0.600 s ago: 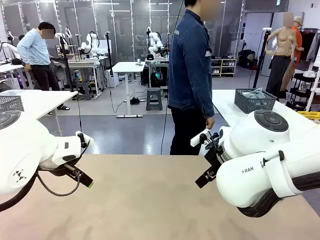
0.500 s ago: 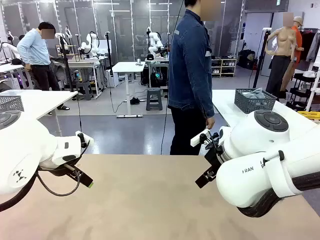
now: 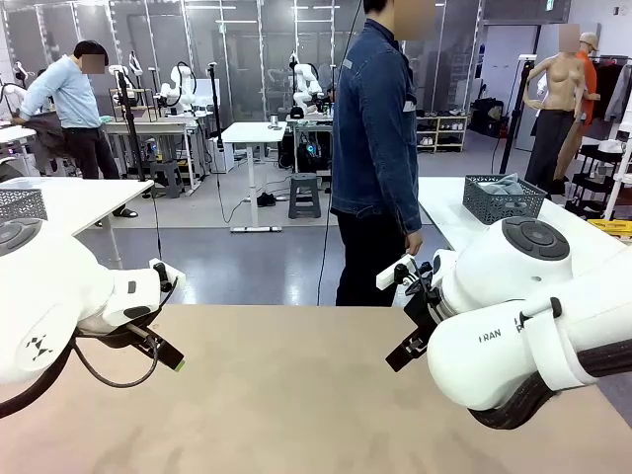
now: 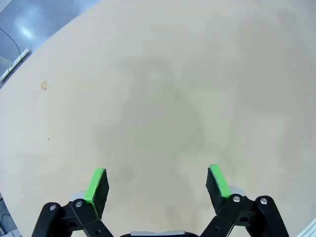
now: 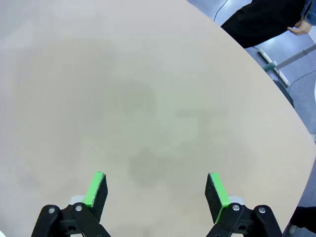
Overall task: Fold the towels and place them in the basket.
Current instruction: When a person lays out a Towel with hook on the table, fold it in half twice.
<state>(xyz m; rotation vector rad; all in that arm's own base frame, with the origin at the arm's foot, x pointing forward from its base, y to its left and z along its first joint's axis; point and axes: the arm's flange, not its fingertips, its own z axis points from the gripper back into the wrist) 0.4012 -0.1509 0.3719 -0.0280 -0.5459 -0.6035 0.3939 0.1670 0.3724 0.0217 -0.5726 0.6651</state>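
Observation:
My left gripper [image 3: 168, 357] hovers over the bare tan table [image 3: 286, 395] at the left, open, with nothing between its green pads [image 4: 98, 183]. My right gripper [image 3: 402, 352] hangs over the table's right side, open and empty too, pads [image 5: 216, 190] wide apart. In both wrist views only bare tabletop lies under my left gripper [image 4: 158, 185] and my right gripper [image 5: 157, 190]. A dark grey mesh basket [image 3: 504, 200] stands on a white table far back at the right, with light blue-grey towels [image 3: 506, 184] bundled in it.
A person in a denim jacket [image 3: 375, 128] stands side-on at the table's far edge, one hand [image 3: 415, 243] hanging down. Another mesh basket [image 3: 22, 203] sits on a white table at the left. Grey floor lies beyond the far edge.
Neither arm nor gripper has moved. A person far back at the left has stretched an arm out behind.

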